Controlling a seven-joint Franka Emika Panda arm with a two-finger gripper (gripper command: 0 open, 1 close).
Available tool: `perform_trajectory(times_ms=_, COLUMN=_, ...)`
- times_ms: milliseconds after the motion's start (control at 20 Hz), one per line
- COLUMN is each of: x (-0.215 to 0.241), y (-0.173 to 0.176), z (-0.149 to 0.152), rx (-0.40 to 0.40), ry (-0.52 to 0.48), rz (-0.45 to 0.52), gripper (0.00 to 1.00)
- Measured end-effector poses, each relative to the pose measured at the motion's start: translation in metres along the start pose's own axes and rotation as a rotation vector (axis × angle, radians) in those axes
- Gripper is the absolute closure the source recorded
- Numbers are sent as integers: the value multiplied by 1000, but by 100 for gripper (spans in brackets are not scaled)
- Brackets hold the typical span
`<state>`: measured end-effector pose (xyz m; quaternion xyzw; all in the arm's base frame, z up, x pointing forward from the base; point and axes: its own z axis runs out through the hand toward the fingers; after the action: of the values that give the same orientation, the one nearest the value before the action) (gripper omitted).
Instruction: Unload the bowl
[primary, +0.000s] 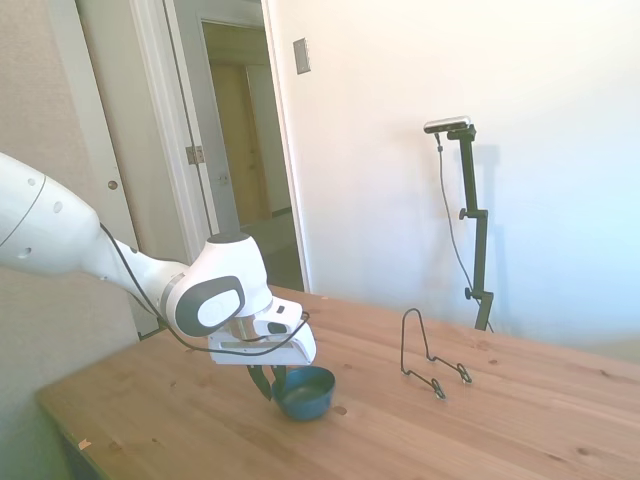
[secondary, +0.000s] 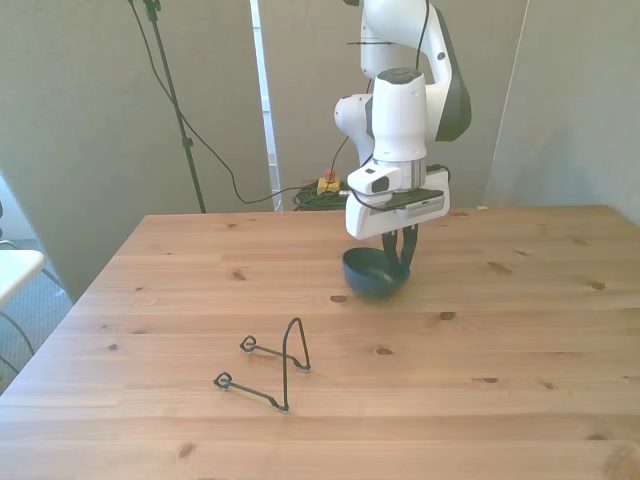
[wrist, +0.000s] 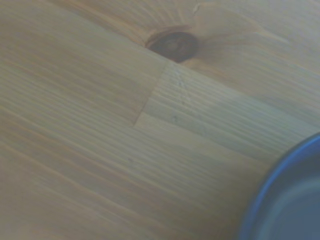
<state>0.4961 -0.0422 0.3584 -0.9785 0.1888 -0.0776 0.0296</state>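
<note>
The blue bowl (primary: 308, 392) sits low on the wooden table (primary: 520, 420), slightly tilted, near the middle of the far half in the front view (secondary: 370, 273). My gripper (primary: 272, 382) hangs right over the bowl's rim, and its dark fingers (secondary: 402, 252) close on that rim at the side toward the front view's right. The wrist view shows only a curved piece of the bowl's blue edge (wrist: 287, 200) above bare wood, beside a dark knot (wrist: 173, 45).
A thin black wire stand (secondary: 272, 365) stands empty on the table, nearer the camera in the front view and to the bowl's right in the side view (primary: 430, 358). A doorway (primary: 245, 150) opens behind the arm.
</note>
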Motion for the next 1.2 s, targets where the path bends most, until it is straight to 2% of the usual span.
perform_trajectory(times_ms=400, x=6, y=12, z=-13, rx=-1, ry=39, rz=32, gripper=0)
perform_trajectory(times_ms=700, x=5, y=16, z=-29, rx=-56, ry=127, rz=141, gripper=0)
perform_trajectory(times_ms=850, x=-2, y=15, z=-35, rx=-52, ry=135, rz=182, gripper=0)
perform_trajectory(times_ms=1200, x=-24, y=7, z=-65, rx=-3, ry=144, rz=180, gripper=0)
